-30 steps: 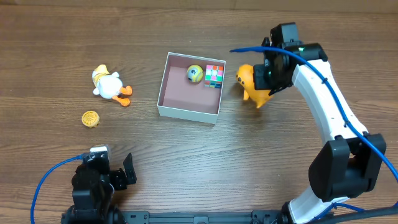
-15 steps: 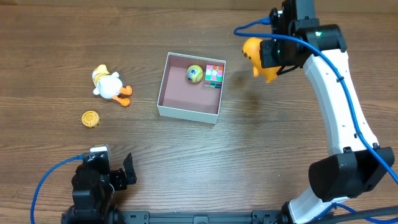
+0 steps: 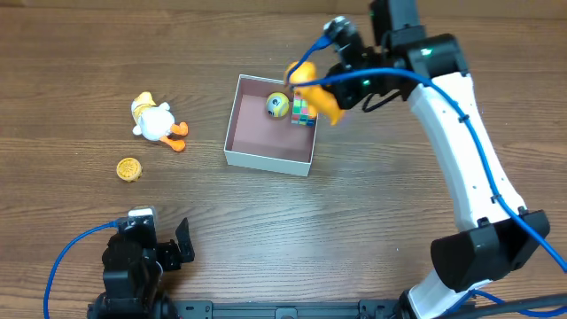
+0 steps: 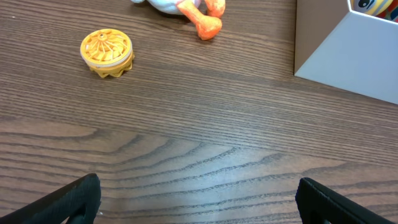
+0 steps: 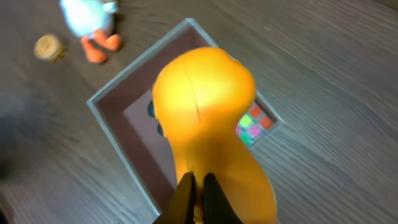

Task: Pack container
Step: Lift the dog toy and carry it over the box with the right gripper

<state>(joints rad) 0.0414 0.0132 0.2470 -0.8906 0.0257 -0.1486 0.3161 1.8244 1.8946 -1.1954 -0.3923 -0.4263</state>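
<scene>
The container (image 3: 266, 158), a white-walled square box with a pinkish-brown floor, sits mid-table. It holds a small yellow ball toy (image 3: 277, 105) and a multicoloured cube (image 3: 304, 111). My right gripper (image 3: 335, 91) is shut on an orange toy (image 3: 310, 89) and holds it in the air over the container's right side. In the right wrist view the orange toy (image 5: 208, 124) fills the middle, above the container (image 5: 118, 140). My left gripper (image 4: 196, 196) is open and empty, low over the table near the front edge.
A white duck toy with orange feet (image 3: 158, 121) lies left of the container. A small yellow ridged disc (image 3: 129, 168) lies in front of it; the left wrist view shows the disc (image 4: 107, 52) and the container's corner (image 4: 345, 59).
My right gripper lifted the orange toy off the table at the container's right, raised it, then carried it left over the container. The left arm has not moved.
</scene>
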